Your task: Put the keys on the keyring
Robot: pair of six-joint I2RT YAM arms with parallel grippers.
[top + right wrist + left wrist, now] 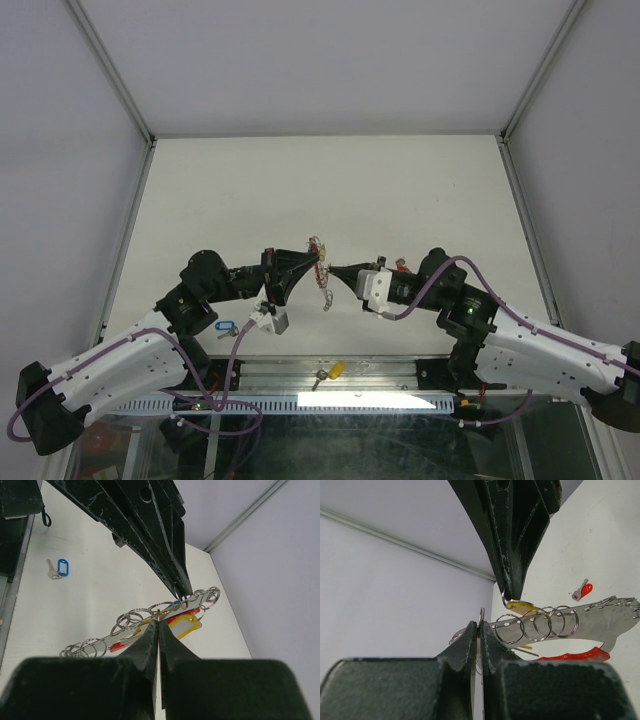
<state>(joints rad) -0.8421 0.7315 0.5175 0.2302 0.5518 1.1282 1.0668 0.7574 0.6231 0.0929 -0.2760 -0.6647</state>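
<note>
The keyring, a silver plate with a row of rings and a red band, hangs in the air between my two grippers. My left gripper is shut on an end ring. My right gripper is shut on a thin silver ring, with a yellow-tagged key right at its tips. A blue-tagged key lies on the table by the left arm. A red-tagged key lies to the right of the keyring. Another yellow-tagged key lies on the front rail.
White walls enclose the table on three sides. The metal rail runs along the near edge between the arm bases. The blue-tagged key also shows in the right wrist view, left of the left arm's fingers.
</note>
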